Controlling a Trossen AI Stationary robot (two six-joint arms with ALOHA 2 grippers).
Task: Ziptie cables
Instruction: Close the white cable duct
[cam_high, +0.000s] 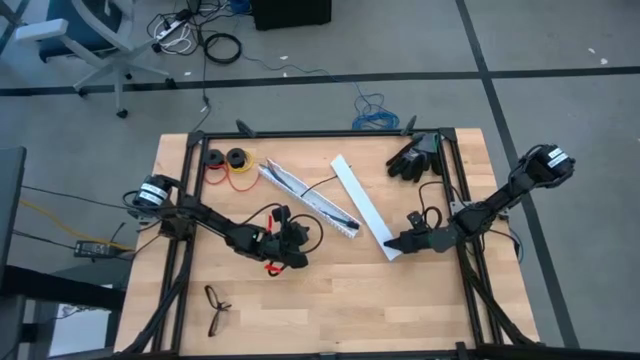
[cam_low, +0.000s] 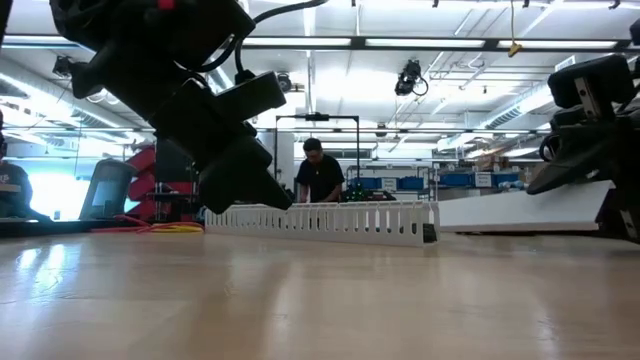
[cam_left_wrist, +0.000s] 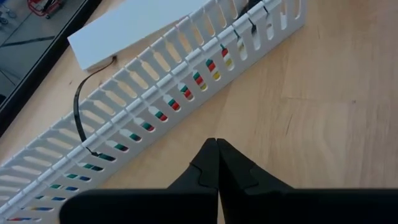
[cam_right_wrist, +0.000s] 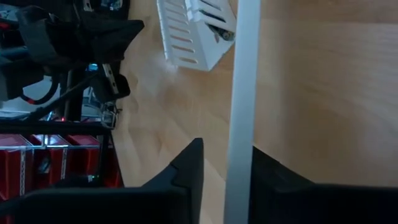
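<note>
The smooth, light brown wooden table (cam_high: 330, 300) holds a long white plastic rail with many slots (cam_left_wrist: 155, 99), like a comb. Colourful thin wires (cam_left_wrist: 205, 65) lie inside it, showing red, green and yellow through the slots. A thin black plastic strip (cam_left_wrist: 79, 115) loops out of its side. A flat white plastic cover (cam_right_wrist: 241, 93) lies just beside.

The left gripper (cam_left_wrist: 216, 163) has its dark fingers pressed together, holding nothing, near the slotted rail. The right gripper (cam_right_wrist: 227, 180) has its fingers around the flat cover's end.
</note>
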